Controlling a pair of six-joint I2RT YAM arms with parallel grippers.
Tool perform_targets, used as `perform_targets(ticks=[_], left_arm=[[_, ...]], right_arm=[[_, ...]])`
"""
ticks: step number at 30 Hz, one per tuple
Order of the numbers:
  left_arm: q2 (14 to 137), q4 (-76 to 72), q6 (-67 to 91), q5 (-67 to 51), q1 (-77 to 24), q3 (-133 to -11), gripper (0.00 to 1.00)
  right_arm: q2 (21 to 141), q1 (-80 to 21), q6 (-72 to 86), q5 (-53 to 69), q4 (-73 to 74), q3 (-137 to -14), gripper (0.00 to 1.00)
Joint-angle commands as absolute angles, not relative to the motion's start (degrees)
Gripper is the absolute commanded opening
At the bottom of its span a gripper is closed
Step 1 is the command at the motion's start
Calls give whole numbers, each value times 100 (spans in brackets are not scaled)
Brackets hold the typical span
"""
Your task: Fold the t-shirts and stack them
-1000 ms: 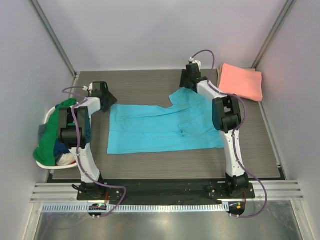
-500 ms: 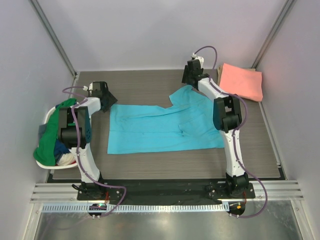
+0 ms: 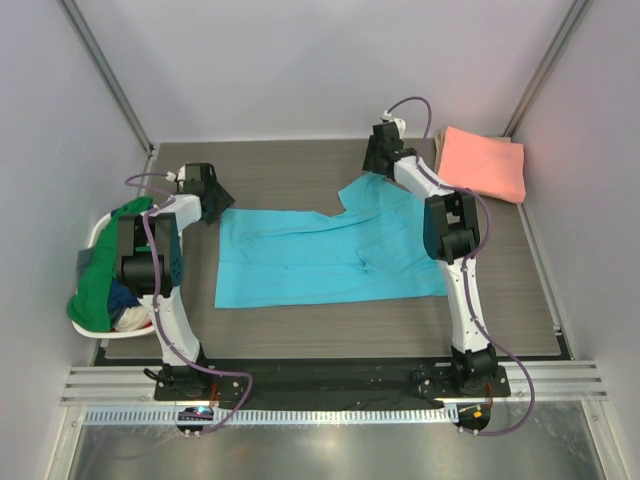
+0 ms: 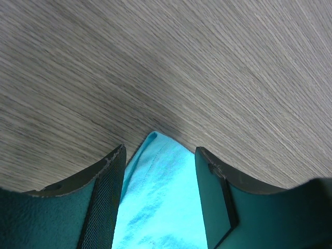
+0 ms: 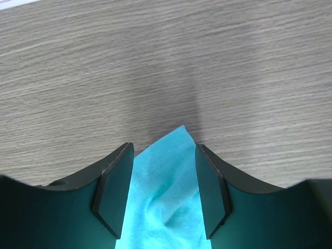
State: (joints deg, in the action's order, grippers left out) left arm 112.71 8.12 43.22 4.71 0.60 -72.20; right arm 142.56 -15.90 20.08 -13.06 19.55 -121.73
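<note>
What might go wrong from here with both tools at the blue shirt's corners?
Only a corner tip of the sky-blue t-shirt sits between the open jaws of the left tool and of the right tool, so a shallow pinch may slip mid-fold. The cloth is rumpled at the right tool, so the fold may end uneven. The folded salmon-pink t-shirt lies close to the right arm and could get nudged.

Grey wood-grain table (image 3: 290, 175) boxed by pale, seemingly lilac walls (image 3: 320, 60)
</note>
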Motion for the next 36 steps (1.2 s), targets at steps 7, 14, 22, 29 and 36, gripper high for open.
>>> perform_targets(ticks=[7,14,22,29,36], left_arm=[[11294,958,4280,431,44,-7312,57],[11303,993,4263,474,53,-7313,57],[11399,1063,4254,501,53,-7391,54],[11461,1134,4245,466,44,-7400,47],[11619,1195,4210,370,44,-7506,40]], right_arm=[[14458,-1573,2328,-1257,2328,-12480,55],[14599,-1565,2408,-1081,2408,-12612,38],[14660,-1573,2364,-949,2408,-12727,6],[14678,-1556,2338,-958,2399,-12753,4],[14687,-1538,2320,-888,2399,-12762,3]])
